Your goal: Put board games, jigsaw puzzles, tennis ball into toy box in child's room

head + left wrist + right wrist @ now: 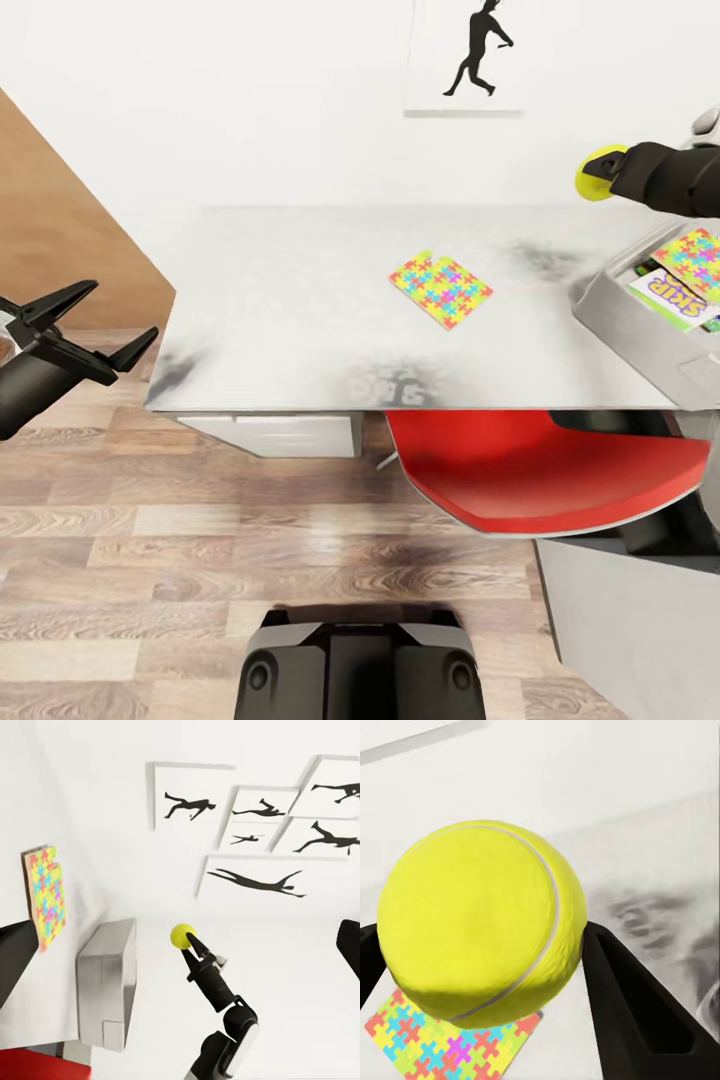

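White wall (pixel 250 100) runs behind the pale marbled table (pixel 300 330), with a black ball-player poster (pixel 465 57) hanging above it and wood-plank floor (pixel 150 560) in front. At the far left, off the table's edge and over the floor, my left gripper (pixel 95 320) hangs with its two fingers spread wide and nothing between them. Near the middle of the tabletop one jigsaw puzzle (pixel 441 290) lies flat on its own, well apart from everything else. Below it a red chair seat (pixel 540 475) is tucked part way under the table's front edge. Further right sits the light grey toy box (pixel 625 320), cut off by the picture's edge; inside it I see a second jigsaw puzzle (pixel 692 258) lying on top of a green Skip-Bo game box (pixel 675 295). Above the toy box's far corner my right gripper (pixel 600 175) is clamped on the tennis ball (pixel 598 172), held up in the air clear of the table. From my right wrist the ball (pixel 480 922) bulges between both black fingers (pixel 637 1012), with a puzzle (pixel 457 1042) on the table beneath it.
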